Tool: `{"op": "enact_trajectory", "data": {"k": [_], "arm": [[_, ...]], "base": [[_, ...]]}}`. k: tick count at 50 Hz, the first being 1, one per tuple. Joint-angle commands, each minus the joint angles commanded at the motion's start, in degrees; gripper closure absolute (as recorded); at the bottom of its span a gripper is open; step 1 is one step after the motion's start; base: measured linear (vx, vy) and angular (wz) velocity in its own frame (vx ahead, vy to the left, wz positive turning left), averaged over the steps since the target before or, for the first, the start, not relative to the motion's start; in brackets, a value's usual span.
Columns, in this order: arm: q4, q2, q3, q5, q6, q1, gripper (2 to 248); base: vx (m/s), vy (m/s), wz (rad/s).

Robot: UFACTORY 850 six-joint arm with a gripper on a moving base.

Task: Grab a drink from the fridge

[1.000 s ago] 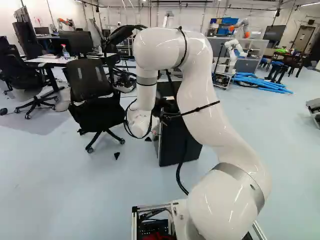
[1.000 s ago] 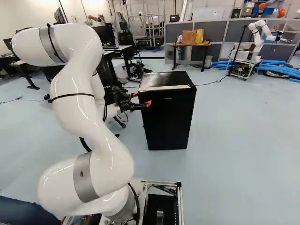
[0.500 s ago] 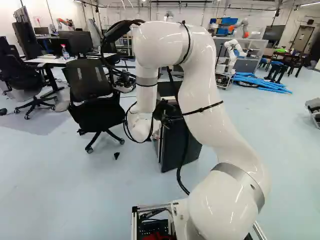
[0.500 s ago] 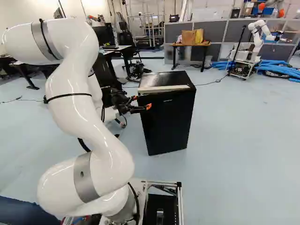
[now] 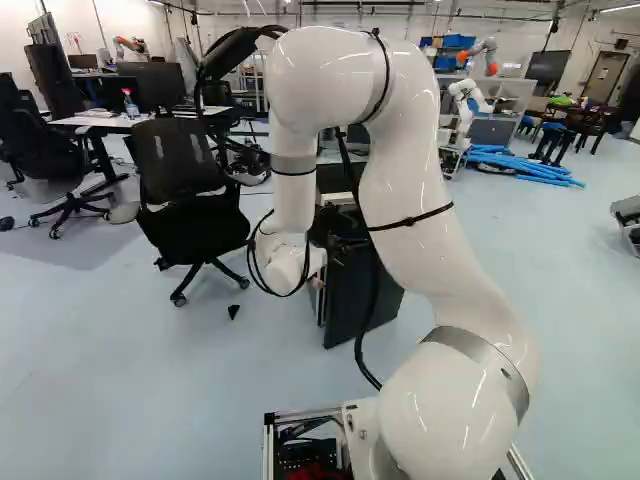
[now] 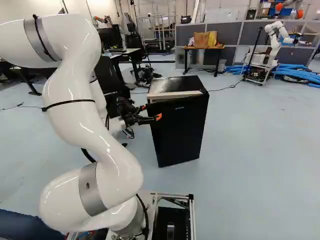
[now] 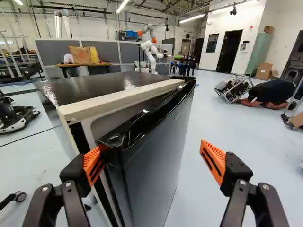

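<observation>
While the glossy white jointed arm [image 6: 75, 110] fills the right base view's left side, its black two-fingered gripper [image 6: 151, 112] stands wide left of centre, one orange pad [image 7: 93, 166] against the ajar black door [image 7: 151, 156]. The black boxy fridge [image 6: 175, 85] sits mid-frame; upper right, another robot [image 6: 274, 37], white.

Bright, even indoor light, overhead. Strip lights [image 7: 122, 5] on ceiling, near blown out. Hard small highlights on white arm [image 5: 440, 400]; patchy glare on fridge top [image 7: 128, 81], softer sheen on its door [image 7: 156, 163]. Pale floor [image 6: 260, 165] bright, little texture. Shadows soft, faint; darker patch under far left chair [image 5: 35, 150]. Wide-angle stretch: far right doorway [image 7: 294, 54] leans at wrist view's edge.
</observation>
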Motion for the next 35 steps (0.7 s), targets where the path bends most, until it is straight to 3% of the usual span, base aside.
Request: {"op": "enact_trajectory", "data": {"k": [35], "arm": [[4.3,1.1,2.5,0.0,0.0,0.9,3]], "base": [[0.0,0.0,0.0]]}}
